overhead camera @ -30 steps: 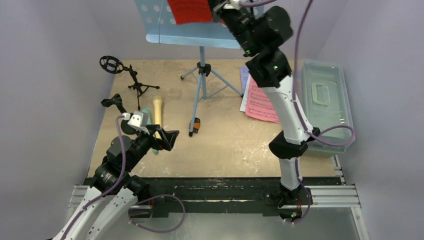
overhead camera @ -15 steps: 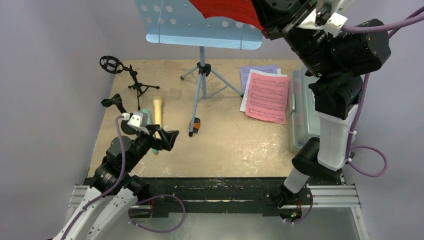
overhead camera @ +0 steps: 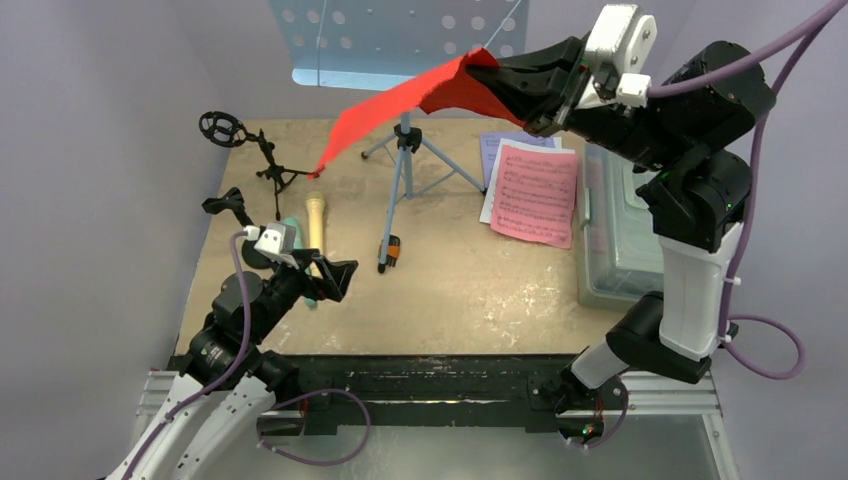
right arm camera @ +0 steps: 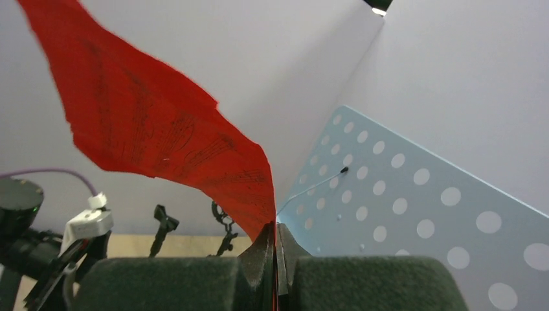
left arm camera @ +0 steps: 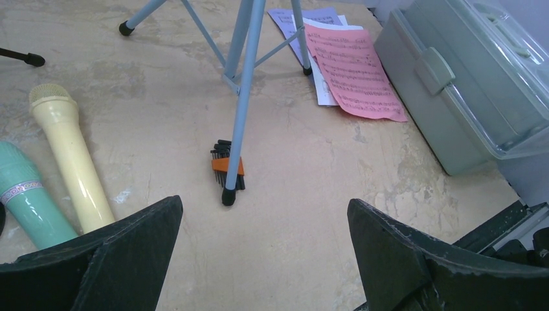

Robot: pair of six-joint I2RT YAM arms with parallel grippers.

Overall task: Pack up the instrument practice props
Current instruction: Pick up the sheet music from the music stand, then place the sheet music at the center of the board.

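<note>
Edge of red page [overhead camera: 400, 105] sits pinched in right claw [overhead camera: 497, 70].

Lidded grey tub [overhead camera: 612, 250], table [overhead camera: 470, 300] right edge; orange hex-key set [left arm camera: 227, 165] centre.

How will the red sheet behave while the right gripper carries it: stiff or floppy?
Probably floppy: the red sheet, pinched at one edge by the right gripper, sags and curls toward its free end. It looks thin and light, so it may flap or catch on the blue perforated tray close beside it.
</note>
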